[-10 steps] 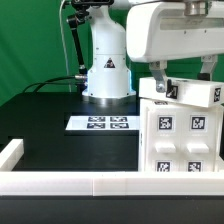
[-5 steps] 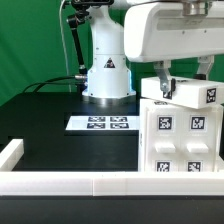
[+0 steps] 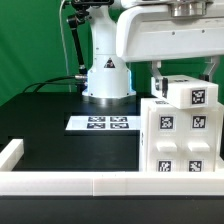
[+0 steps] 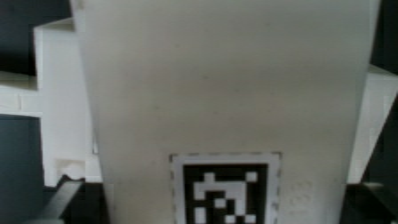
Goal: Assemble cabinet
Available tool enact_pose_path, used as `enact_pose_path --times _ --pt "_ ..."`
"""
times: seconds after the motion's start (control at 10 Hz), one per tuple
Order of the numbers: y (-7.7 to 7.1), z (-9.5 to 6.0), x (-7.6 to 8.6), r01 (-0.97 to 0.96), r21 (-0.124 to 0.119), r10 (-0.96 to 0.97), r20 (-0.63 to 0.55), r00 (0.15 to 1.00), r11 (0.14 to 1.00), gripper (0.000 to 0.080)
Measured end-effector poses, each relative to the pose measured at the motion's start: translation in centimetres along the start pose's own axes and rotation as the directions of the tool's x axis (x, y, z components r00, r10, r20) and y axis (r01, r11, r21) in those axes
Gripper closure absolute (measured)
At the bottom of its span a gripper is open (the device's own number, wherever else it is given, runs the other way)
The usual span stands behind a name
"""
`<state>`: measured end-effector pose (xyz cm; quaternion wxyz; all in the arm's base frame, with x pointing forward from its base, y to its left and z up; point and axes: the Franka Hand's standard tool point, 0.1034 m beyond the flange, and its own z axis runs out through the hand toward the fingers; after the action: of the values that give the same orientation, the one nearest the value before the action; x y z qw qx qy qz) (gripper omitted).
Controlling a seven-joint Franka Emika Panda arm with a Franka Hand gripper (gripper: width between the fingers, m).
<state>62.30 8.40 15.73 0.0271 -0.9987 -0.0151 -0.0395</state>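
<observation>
- Cabinet [image 3: 180, 135] stands upright on the black worktop [image 3: 60, 140], at the exterior view's right.
- Jaws grasp a tagged white panel [image 3: 192, 95] directly above the cabinet's top, long axis vertical in the wrist view.

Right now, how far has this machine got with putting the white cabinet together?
Not done yet: the big white tagged box-shaped cabinet body stands upright on the black table. In hand: a smaller white tagged block sits at its top under the arm; the gripper's fingers are closed on it, so it is held. Left: seating that piece; further parts aren't visible.
</observation>
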Motion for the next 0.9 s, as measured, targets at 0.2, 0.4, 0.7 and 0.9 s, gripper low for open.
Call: enact_pose_path --times 0.2,0.4,0.7,0.9 --pt "0.17 0.02 0.15 -0.131 0.0 0.131 -0.011 0.991 0.991 0.0239" --pt "0.33 0.03 0.17 -0.283 0.001 0.283 -0.012 0.959 0.959 0.0239" --pt "0.32 -0.13 0.35 -0.411 0.006 0.411 -0.014 0.912 0.912 0.0239" --pt "0.29 -0.11 0.34 -0.549 0.014 0.549 -0.009 0.836 0.836 0.0239"
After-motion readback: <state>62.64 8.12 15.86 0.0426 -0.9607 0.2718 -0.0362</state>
